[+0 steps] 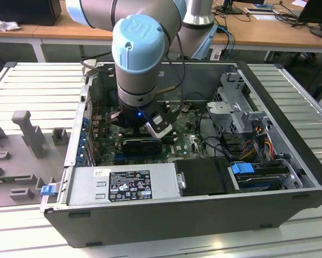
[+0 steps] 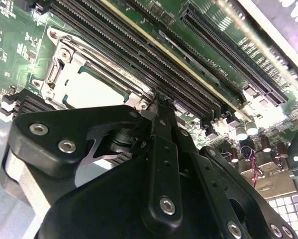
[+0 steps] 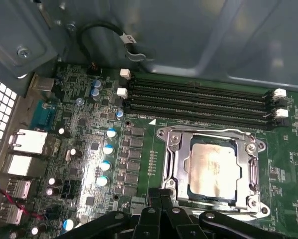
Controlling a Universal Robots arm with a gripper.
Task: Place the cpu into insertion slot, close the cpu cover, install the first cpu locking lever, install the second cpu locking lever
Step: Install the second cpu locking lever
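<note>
Silver-grey metal caps the cpu [image 3: 211,169], which already lies flat in the insertion slot [image 3: 177,172] with the cpu cover [image 3: 248,172] folded down as a frame around it. I judge the chip light, stiff and fragile underneath; the thin cover would be pressed at its rim, never on the chip. Just beside the socket run long black memory slots [image 3: 198,102], with blue-topped capacitors [image 3: 107,149] near on the green board. The tool [image 2: 158,99] hangs at the socket's edge, fingers drawn together on nothing. Steel case walls [image 1: 287,140] crowd close around the arm.
</note>
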